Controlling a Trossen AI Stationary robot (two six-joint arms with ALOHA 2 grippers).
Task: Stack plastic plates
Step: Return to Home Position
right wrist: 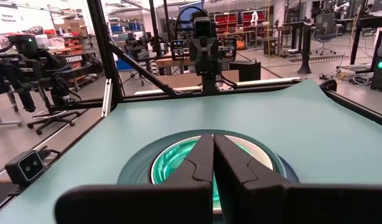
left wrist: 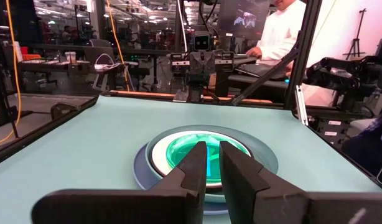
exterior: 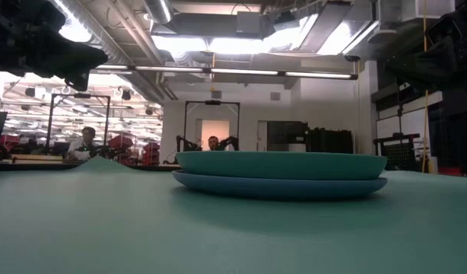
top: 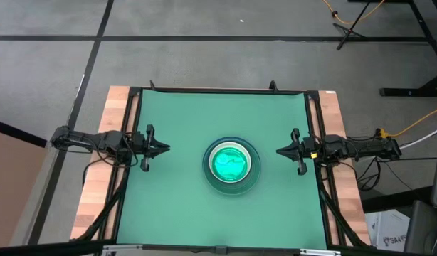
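Observation:
The plastic plates (top: 232, 166) sit nested in one stack at the middle of the green mat. A large pale blue plate (exterior: 279, 187) rests on the mat, with a teal-green one (exterior: 279, 164) in it. A white rim (left wrist: 178, 134) and a bright green translucent centre (left wrist: 185, 155) lie inside. My left gripper (top: 166, 148) hovers above the table's left edge, pointing at the stack with its fingers shut to a thin slit (left wrist: 213, 152). My right gripper (top: 279, 151) mirrors it at the right edge, shut (right wrist: 213, 138). Both stand well apart from the plates.
The green mat (top: 176, 206) covers the table between wooden side strips (top: 97, 192) and a black frame (top: 218, 90). Bare mat lies all around the stack. People sit at desks in the room beyond, one in a white shirt (left wrist: 278, 31).

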